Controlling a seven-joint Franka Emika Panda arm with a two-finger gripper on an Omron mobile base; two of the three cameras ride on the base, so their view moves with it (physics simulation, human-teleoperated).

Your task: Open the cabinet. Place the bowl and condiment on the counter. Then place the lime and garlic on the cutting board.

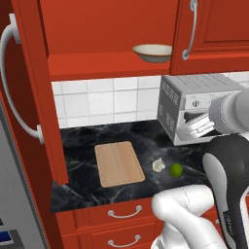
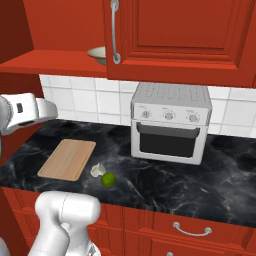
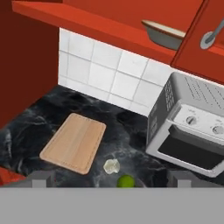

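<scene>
Up above the counter [image 1: 82, 141], the arm holds the gripper [image 3: 111, 183] raised, jaws released and empty, angled down at the worktop. Below, the cutting board [image 3: 74, 142] runs its long axis from 7 toward 1 o'clock in the hand view, with garlic [image 3: 111, 166] and lime [image 3: 126, 180] at its 4 o'clock; the bowl [image 1: 152, 52] sits upright in the open cabinet [image 1: 97, 34].

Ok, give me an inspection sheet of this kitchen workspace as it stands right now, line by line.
Surface: black marble counter, bare around the oven.
Job's things: cabinet left door swung open; bowl on its shelf; cutting board bare; garlic and lime side by side on the counter, right of the board. Condiment: nothing seen.
Clutter: silver toaster oven against the tiled wall.
Gripper: raised above the counter, looking down on board, garlic and lime; fingers spread wide, holding nothing.
Cables: nothing seen.
Surroundings: white tile backsplash, red drawers below the counter, right cabinet door closed.
</scene>
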